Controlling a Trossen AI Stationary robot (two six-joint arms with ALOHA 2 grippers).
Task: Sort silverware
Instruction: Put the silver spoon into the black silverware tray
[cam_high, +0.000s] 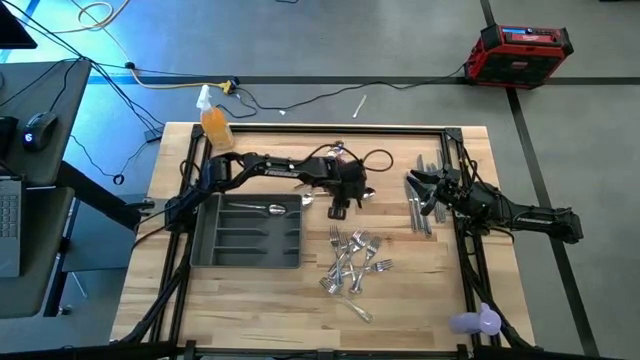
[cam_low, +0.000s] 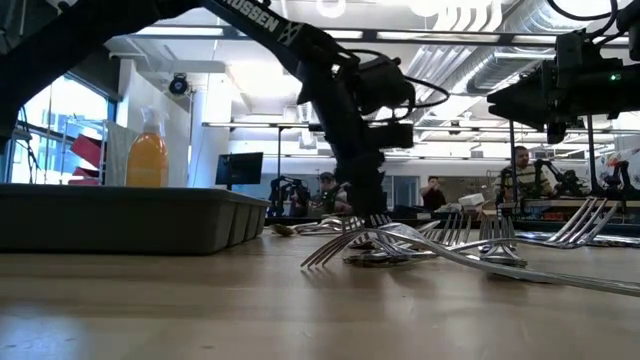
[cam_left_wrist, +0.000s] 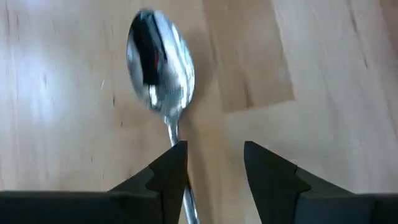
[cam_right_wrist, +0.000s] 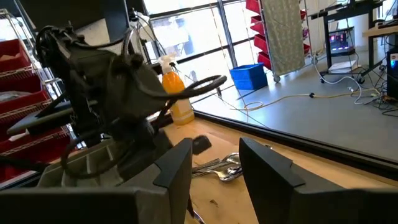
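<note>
Mostly unsorted: one spoon (cam_high: 268, 209) lies in the tray (cam_high: 205, 252); forks (cam_high: 352, 262) remain piled on the surface (cam_high: 420, 290). Left gripper (cam_left_wrist: 214, 163) fingers gape around a spoon handle; right gripper (cam_right_wrist: 214, 163) fingers part-open, empty.

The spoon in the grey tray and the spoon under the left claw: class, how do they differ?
The spoon in the tray lies inside a compartment of the grey tray; the spoon on the table lies on bare wood right of the tray. The tray spoon lies free of any claw; the table spoon's handle runs between the left claw's open fingers. Both are small, shiny silver.
</note>
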